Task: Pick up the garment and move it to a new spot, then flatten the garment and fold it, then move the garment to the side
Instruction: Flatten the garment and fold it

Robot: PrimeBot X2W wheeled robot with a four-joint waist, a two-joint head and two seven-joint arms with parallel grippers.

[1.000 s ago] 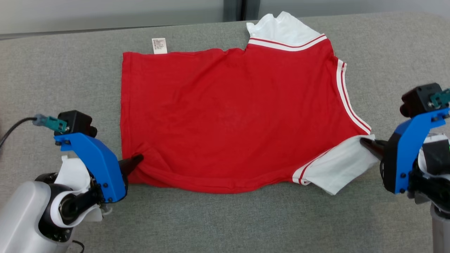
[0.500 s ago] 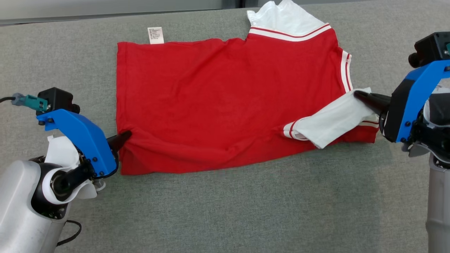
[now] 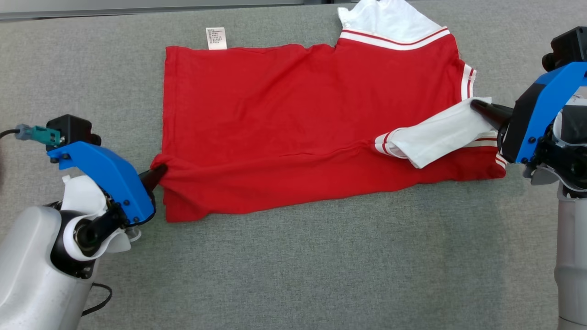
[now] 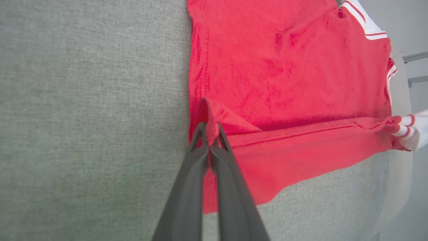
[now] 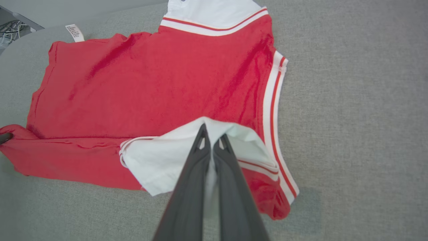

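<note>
On the grey fabric-covered surface (image 3: pixel 321 266) the red garment (image 3: pixel 293 105), a shirt with white sleeves, lies spread across the far half, hem to the left and neck end to the right.

Left gripper (image 3: pixel 158 173): jaws closed on a pinch of red cloth at the near-left hem corner. Right gripper (image 3: pixel 477 106): jaws closed on the near white sleeve (image 3: pixel 435 137), which lies turned inward over the red body.

Progress, as judged: the garment appears already placed and largely flattened. The first fold seems under way, with a crease running between the two grips and a near strip of cloth beyond it. Remaining, as judged: carrying this fold over, tucking in the far sleeve (image 3: pixel 390 18), any further folds, and the move to the side.

A white care label (image 3: pixel 216 38) projects from the far-left edge. Surroundings: a pale wall band (image 3: pixel 137 4) borders the far edge of the surface. Cables (image 5: pixel 13 30) appear past its far-left corner in the right wrist view.
</note>
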